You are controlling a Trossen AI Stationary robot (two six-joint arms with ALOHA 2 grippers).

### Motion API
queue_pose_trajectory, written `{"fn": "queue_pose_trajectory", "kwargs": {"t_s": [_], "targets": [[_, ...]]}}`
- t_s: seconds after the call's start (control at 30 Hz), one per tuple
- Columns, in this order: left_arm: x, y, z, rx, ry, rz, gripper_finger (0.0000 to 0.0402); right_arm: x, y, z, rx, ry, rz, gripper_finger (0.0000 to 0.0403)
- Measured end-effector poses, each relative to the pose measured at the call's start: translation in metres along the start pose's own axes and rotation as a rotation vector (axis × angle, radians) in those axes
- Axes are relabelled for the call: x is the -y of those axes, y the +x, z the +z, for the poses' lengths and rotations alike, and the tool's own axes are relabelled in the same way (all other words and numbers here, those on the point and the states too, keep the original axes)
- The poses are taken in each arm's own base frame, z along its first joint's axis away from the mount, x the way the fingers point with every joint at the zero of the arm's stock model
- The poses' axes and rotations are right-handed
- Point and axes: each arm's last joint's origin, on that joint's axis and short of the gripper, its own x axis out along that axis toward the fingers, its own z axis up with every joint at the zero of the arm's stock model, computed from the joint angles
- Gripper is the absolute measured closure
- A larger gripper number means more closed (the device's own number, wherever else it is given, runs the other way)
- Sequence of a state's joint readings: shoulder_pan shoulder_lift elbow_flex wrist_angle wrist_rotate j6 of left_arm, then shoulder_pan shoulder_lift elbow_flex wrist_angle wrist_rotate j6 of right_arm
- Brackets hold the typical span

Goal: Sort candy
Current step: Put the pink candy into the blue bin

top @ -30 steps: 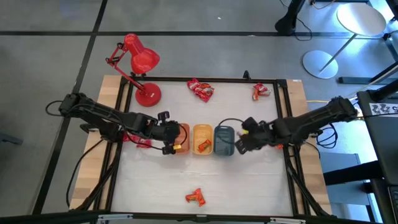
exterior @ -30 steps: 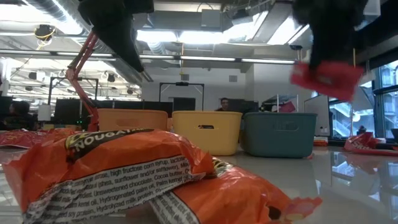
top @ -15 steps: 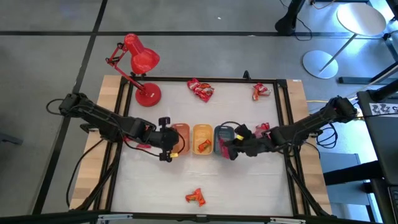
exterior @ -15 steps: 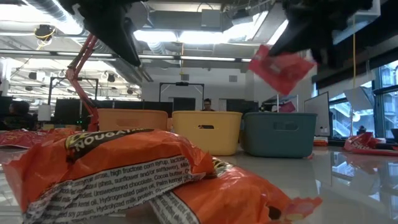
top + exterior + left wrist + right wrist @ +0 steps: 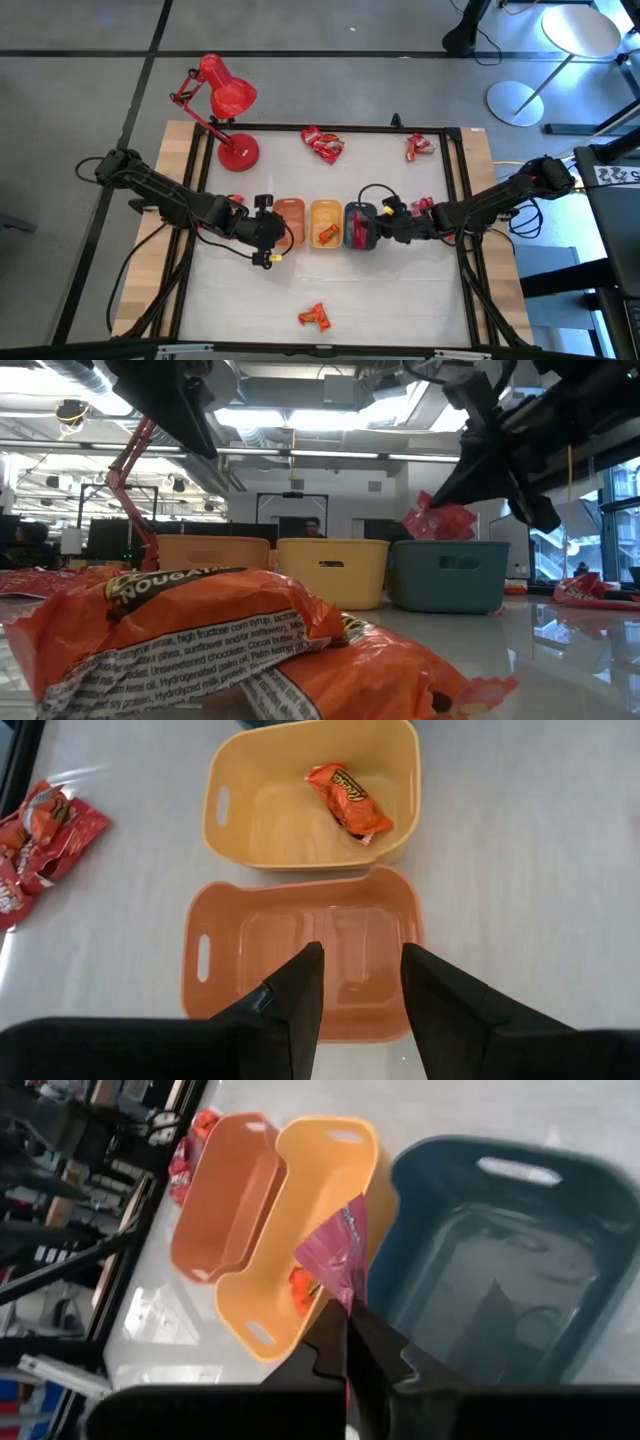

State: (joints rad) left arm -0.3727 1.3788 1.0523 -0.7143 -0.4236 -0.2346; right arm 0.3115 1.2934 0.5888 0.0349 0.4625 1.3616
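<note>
Pink-wrapped candy (image 5: 440, 520), pinched in the right jaws (image 5: 364, 232), is now hanging over the grey tray (image 5: 359, 226), having travelled from three o'clock. Left jaws (image 5: 358, 982), parted and empty, are sitting above the orange tray (image 5: 300, 960).

Crinkly glossy foil candy (image 5: 441, 521); smooth matt plastic trays (image 5: 310, 795).

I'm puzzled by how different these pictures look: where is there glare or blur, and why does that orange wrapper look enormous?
Low view: the orange candy wrapper lies right at the lens, so it looms huge; ceiling lights glare behind, leaving the arms as dark silhouettes. Left wrist view: the tabletop shows a soft sheen, and the left gripper is dark. Right wrist view: the grey tray looks hazy.
</note>
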Motion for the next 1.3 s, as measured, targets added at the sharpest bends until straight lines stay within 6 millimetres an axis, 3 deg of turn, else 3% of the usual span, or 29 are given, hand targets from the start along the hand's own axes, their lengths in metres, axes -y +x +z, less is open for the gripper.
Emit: {"fn": "queue_pose_trajectory", "kwargs": {"t_s": [0.37,0.83,1.03,1.17,1.3], "targets": [[0.000,0.000,0.000,0.001,-0.005,-0.001,0.0274,0.001,0.000,0.000,0.021,0.001,-0.011,0.0392],[0.000,0.000,0.000,0.001,-0.019,-0.001,0.0274,0.005,0.003,0.007,0.050,-0.026,-0.053,0.0288],[0.000,0.000,0.000,0.001,-0.019,-0.001,0.0274,-0.007,-0.006,0.014,0.057,-0.064,0.000,0.0304],[0.000,0.000,0.000,-0.002,-0.030,0.000,0.0274,-0.022,-0.027,0.024,-0.044,-0.143,0.062,0.0328],[0.000,0.000,0.000,-0.002,-0.029,0.000,0.0274,-0.018,-0.050,0.031,-0.192,-0.168,-0.007,0.0344]]}}
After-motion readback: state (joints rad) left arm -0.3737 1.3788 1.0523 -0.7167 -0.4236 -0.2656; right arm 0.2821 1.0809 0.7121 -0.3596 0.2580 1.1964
